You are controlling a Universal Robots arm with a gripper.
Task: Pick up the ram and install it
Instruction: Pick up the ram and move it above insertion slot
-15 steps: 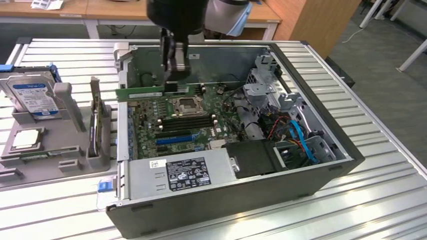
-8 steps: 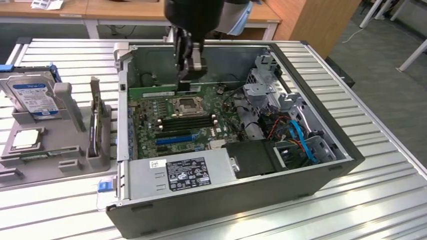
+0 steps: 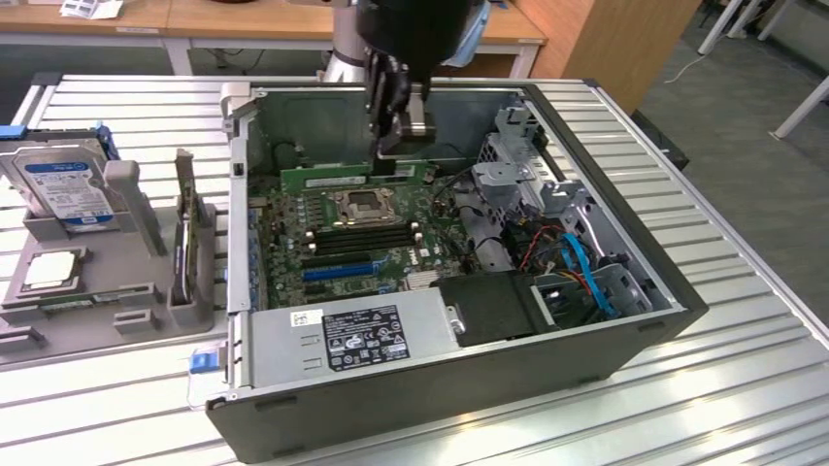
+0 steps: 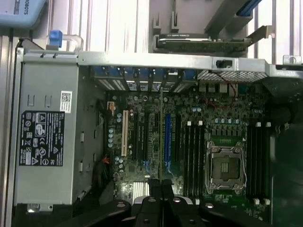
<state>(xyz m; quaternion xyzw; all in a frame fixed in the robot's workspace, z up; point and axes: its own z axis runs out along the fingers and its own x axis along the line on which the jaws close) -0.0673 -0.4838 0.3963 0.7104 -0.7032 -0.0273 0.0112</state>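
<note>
Exterior view: my gripper [image 3: 404, 146] clamps the ram [image 3: 340, 178] near the CPU socket [image 3: 364, 204]; pickup done, not yet seated.

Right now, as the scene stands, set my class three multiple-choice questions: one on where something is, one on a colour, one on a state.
1. Where is the ram?
A flat on the table
B in the gripper, above the motherboard
C in a person's hand

2. What colour is the ram's board?
A red
B white
C green

3. In what state is the computer case?
A side panel closed
B side open, inside visible
C wrapped in plastic

Answers:
1 B: the gripper is shut on the ram over the motherboard.
2 C: the long thin board is green.
3 B: the motherboard and cables inside show plainly.
</note>
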